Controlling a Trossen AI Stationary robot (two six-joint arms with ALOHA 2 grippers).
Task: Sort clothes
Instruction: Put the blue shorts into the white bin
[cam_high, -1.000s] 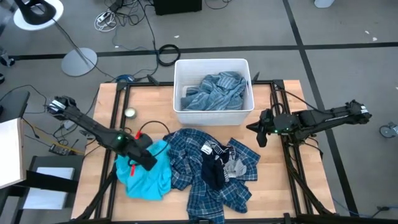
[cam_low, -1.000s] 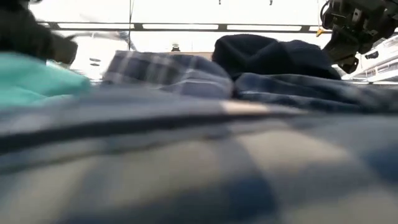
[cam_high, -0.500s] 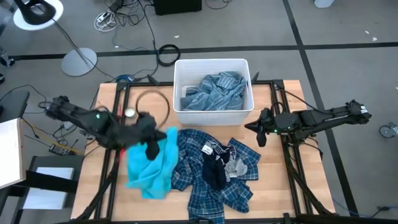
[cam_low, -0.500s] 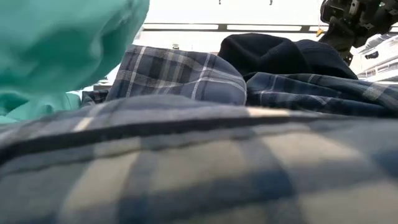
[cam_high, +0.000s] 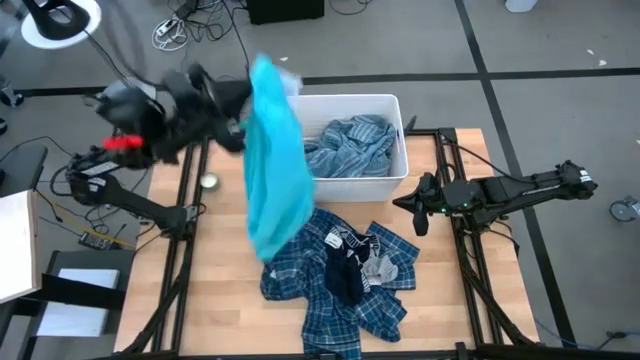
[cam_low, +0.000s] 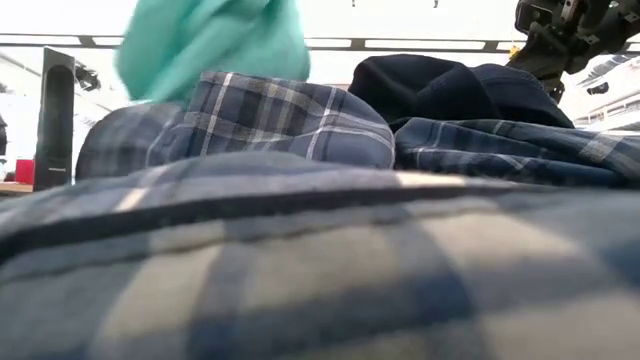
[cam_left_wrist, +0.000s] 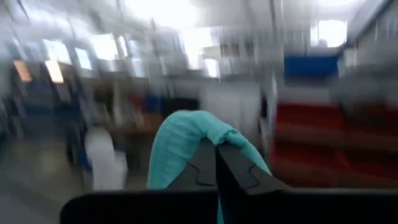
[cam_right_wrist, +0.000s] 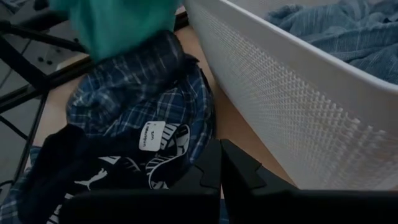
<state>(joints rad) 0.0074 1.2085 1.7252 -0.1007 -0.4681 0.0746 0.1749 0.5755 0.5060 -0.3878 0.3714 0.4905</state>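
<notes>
**Turquoise shirt, carried high toward the bin**

Item one, the turquoise shirt (cam_high: 275, 160): we find it pinched by a fold in the left gripper (cam_left_wrist: 216, 163), whose fingers are pressed together on the cloth. It hangs in a long limp drape from beside the bin's far-left corner down to the plaid pile. We judge it is held high so the hem clears the other garments and the bin wall on the way over. Thin, smooth fabric, creasing freely.

Item two, the white plastic bin (cam_high: 292, 182): rectangular, stiff, its outer wall finely dimpled in the right wrist view. Inside lies a grey-blue striped garment (cam_high: 345, 148), crumpled loosely.

Item three, the plaid shirt pile (cam_high: 345, 290): blue-and-white check, woven, heaped and rumpled on the wooden table (cam_high: 440, 310) in front of the bin. On top rests a dark garment (cam_high: 342, 275) with a white printed logo; we cannot say whether it is a sock.

Item four, the right gripper (cam_right_wrist: 221, 163): it hovers near the bin's right front corner, fingers closed together and holding nothing, waiting clear of the left arm's path.
</notes>
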